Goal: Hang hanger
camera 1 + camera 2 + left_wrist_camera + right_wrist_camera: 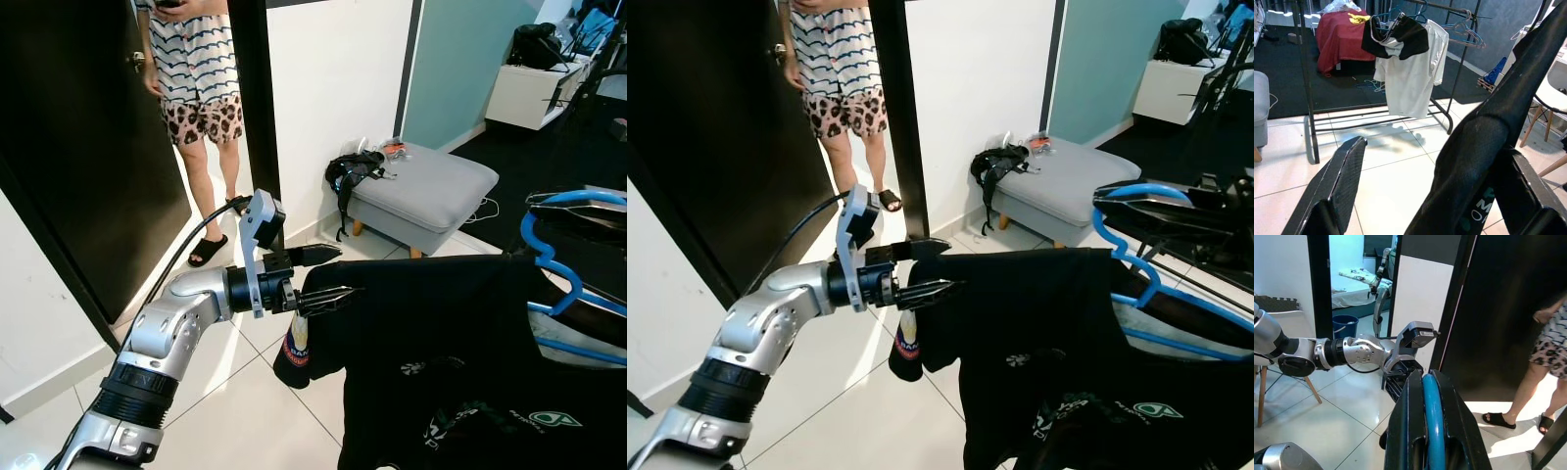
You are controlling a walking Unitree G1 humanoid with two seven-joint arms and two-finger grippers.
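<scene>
Bright daylight — floor (pixel 245 411) glare (sharp focus).

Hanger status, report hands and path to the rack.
Right hand shut on blue hanger. Left hand open at sleeve of black shirt on the hanger. Clothes rack across the tile floor; person standing in doorway, off to the left.

At my twelve o'clock a dark door frame post (pixel 253 98) stands upright, with a person (pixel 196 88) in the doorway at eleven. A grey ottoman (pixel 426 191) with a black bag (pixel 348 174) blocks one o'clock. Through my left wrist camera, a clothes rack (pixel 1308 88) with hung shirts (pixel 1410 68) stands ahead; the tiled floor (pixel 1396 161) before it lies open.
</scene>
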